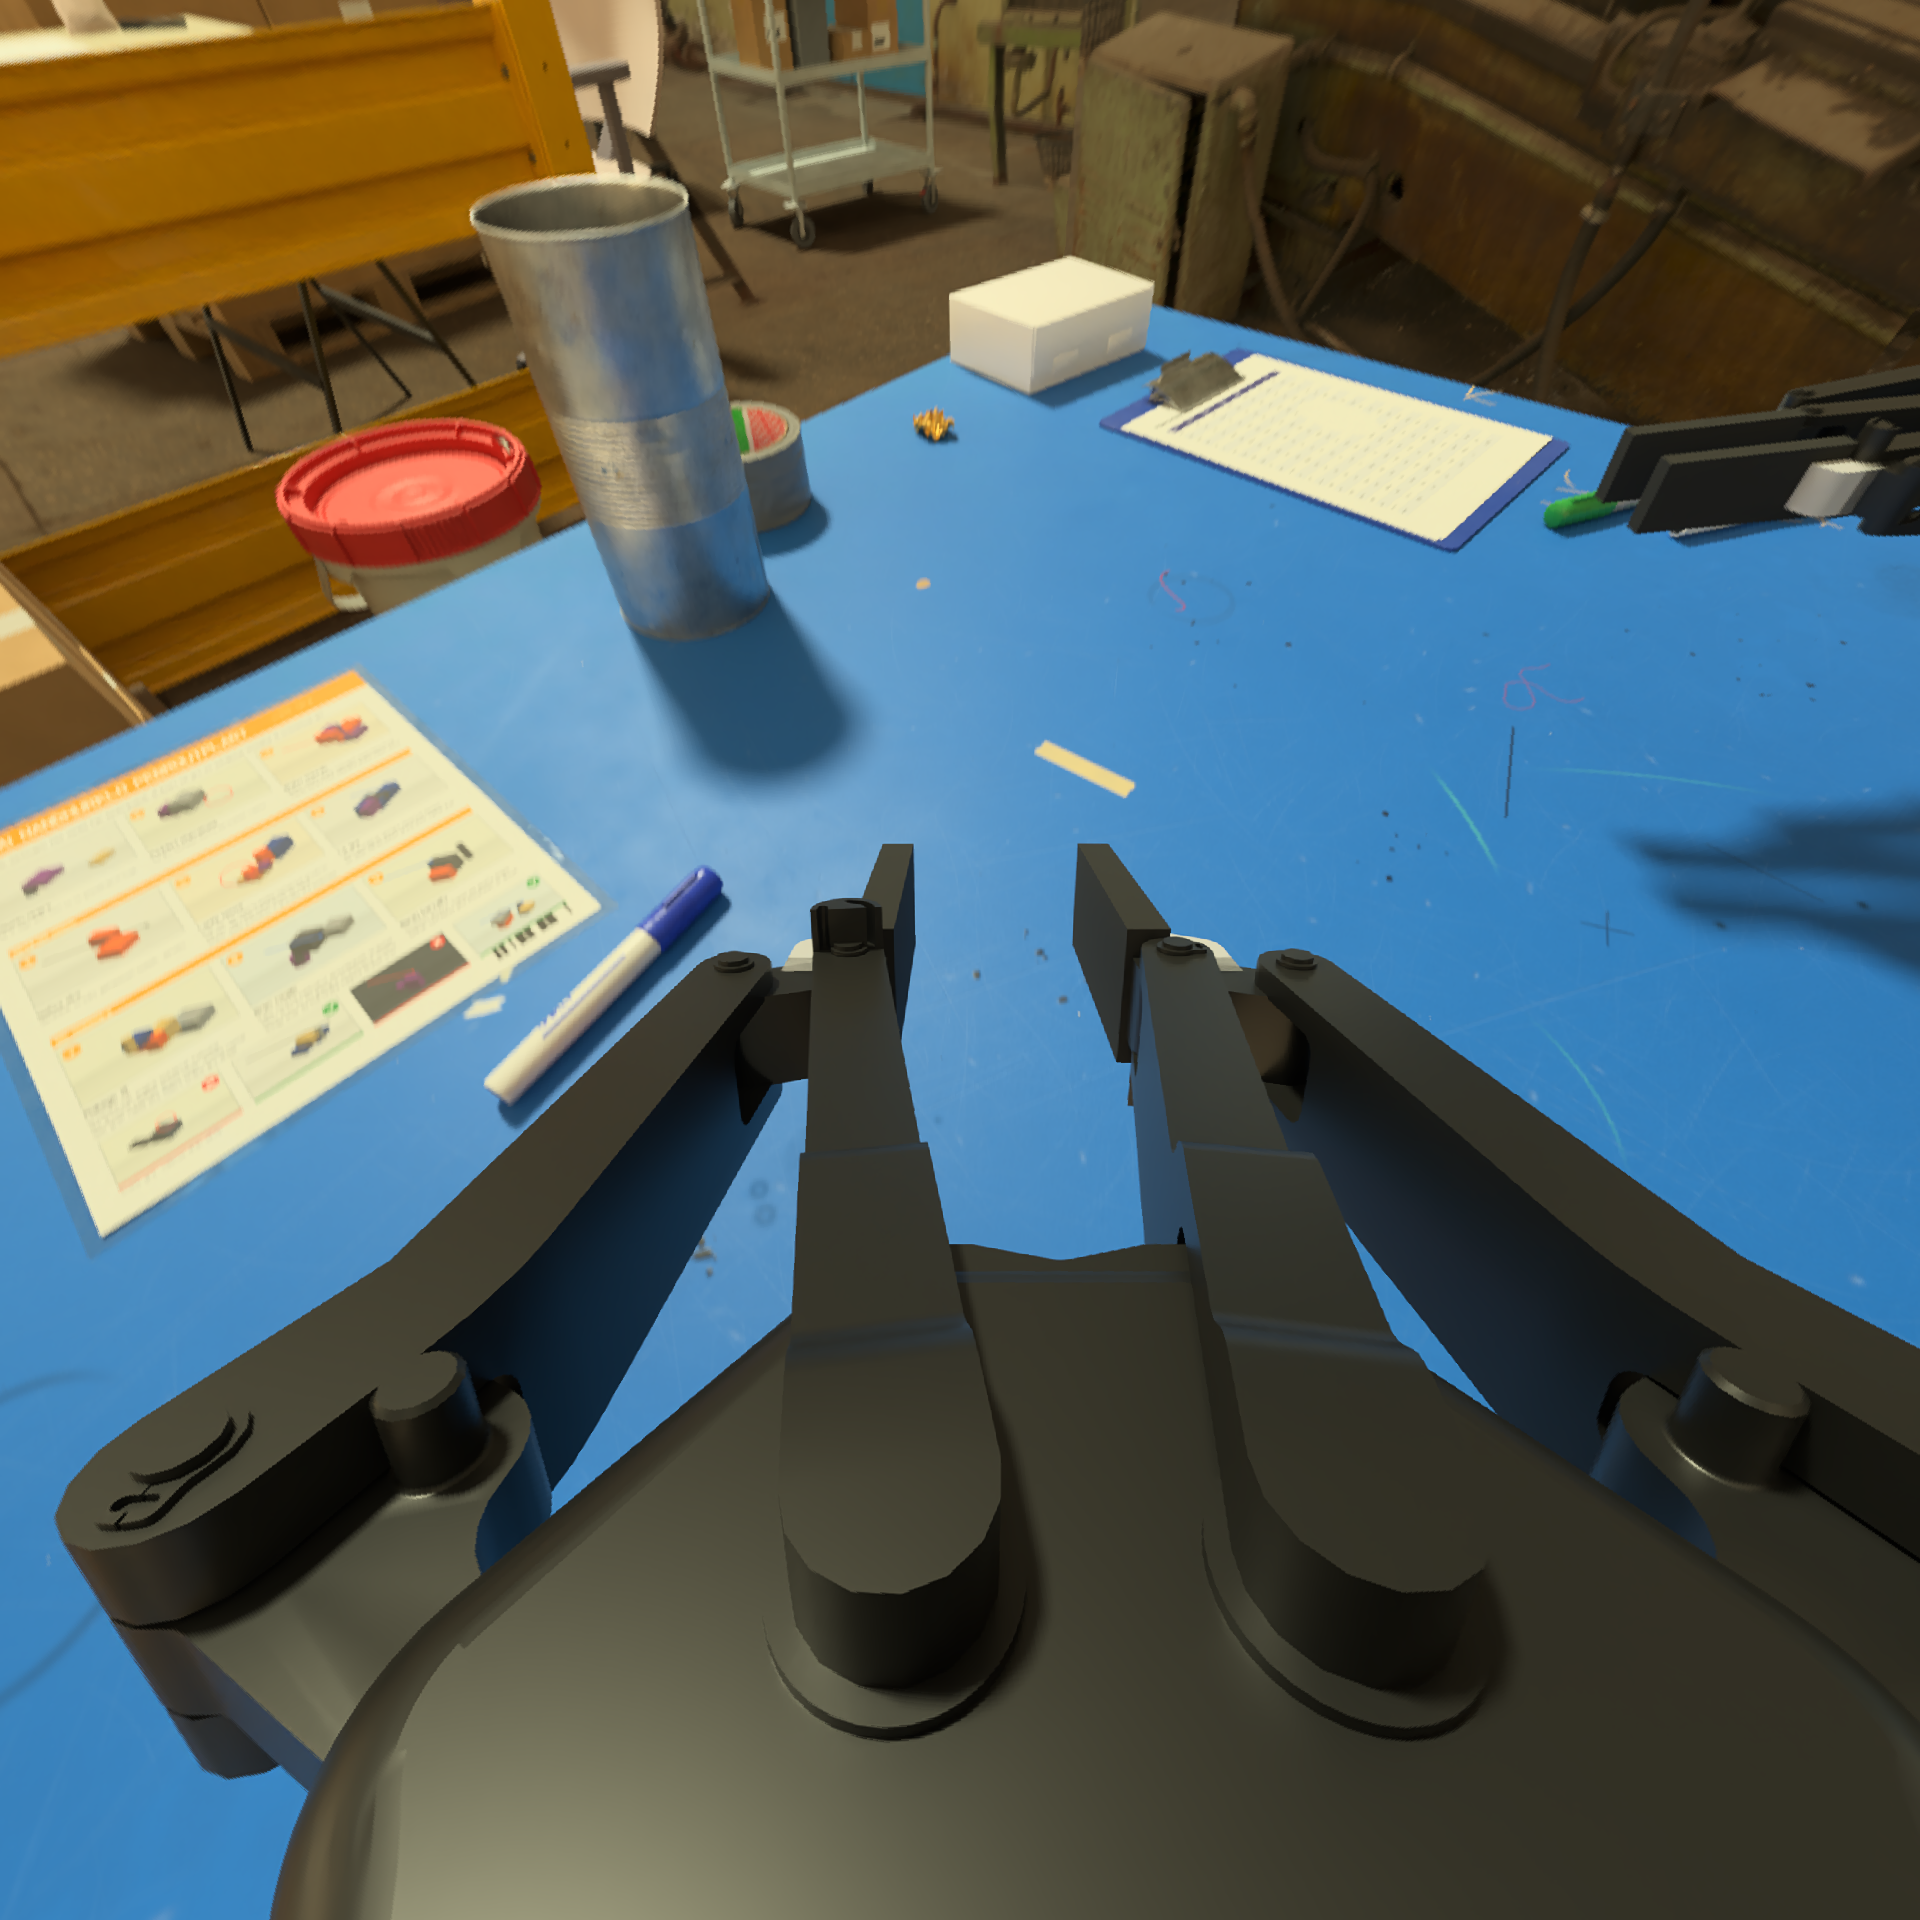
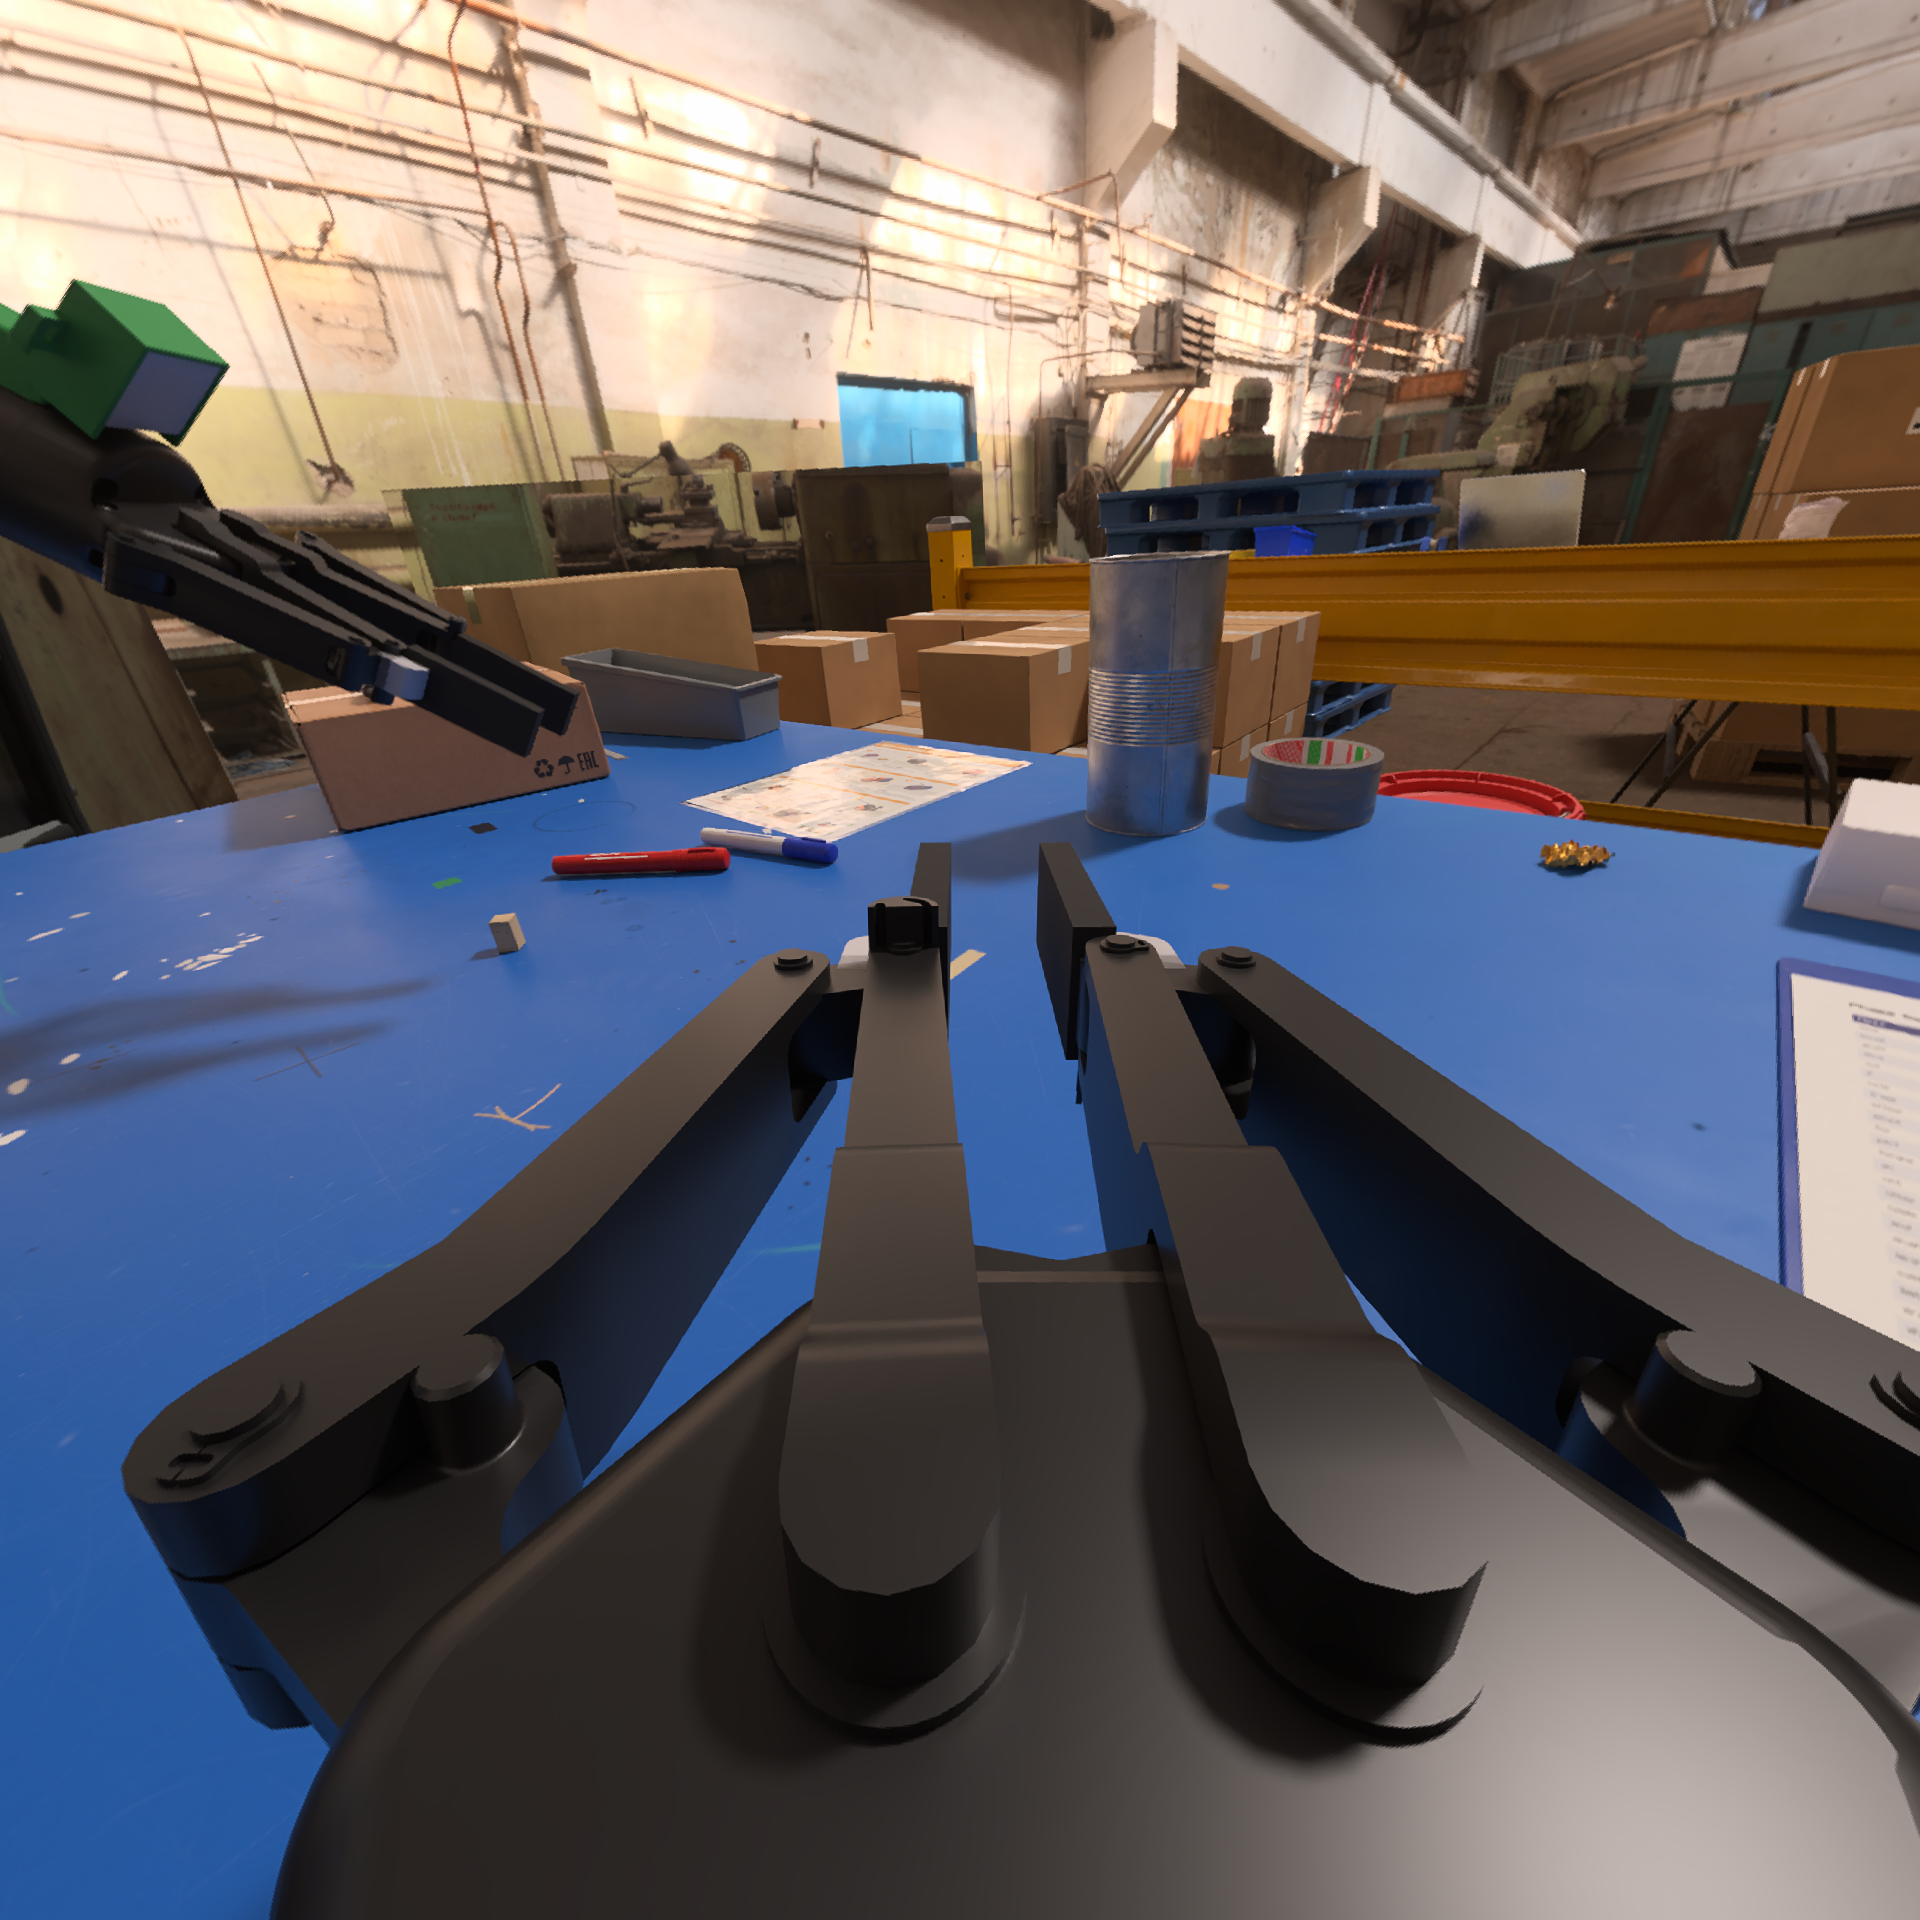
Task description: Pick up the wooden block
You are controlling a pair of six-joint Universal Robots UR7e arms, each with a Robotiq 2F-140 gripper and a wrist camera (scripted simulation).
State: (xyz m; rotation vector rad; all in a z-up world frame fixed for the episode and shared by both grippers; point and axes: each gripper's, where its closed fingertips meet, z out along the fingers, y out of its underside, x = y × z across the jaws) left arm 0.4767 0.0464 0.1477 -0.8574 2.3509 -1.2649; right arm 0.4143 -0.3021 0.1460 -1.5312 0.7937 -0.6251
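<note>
The wooden block (image 2: 506, 932) is a small pale cube lying on the blue table (image 2: 312, 1195), left of and ahead of my right gripper (image 2: 992, 873). The right gripper is open and empty, fingers a short way apart, above the table. My left gripper (image 1: 994, 883) is also open and empty over bare table; the block does not show in the left wrist view. The left gripper also shows in the right wrist view (image 2: 540, 717), raised at the far left, beyond the block. The right gripper shows at the right edge of the left wrist view (image 1: 1662, 488).
A tall metal can (image 1: 623, 405), tape roll (image 2: 1314, 781), red-lidded tub (image 1: 407, 499), white box (image 1: 1049, 322), clipboard (image 1: 1340, 447), picture sheet (image 1: 260, 925), blue marker (image 1: 608, 982), red marker (image 2: 639, 861), cardboard box (image 2: 436, 753) and a flat pale strip (image 1: 1084, 769) are around.
</note>
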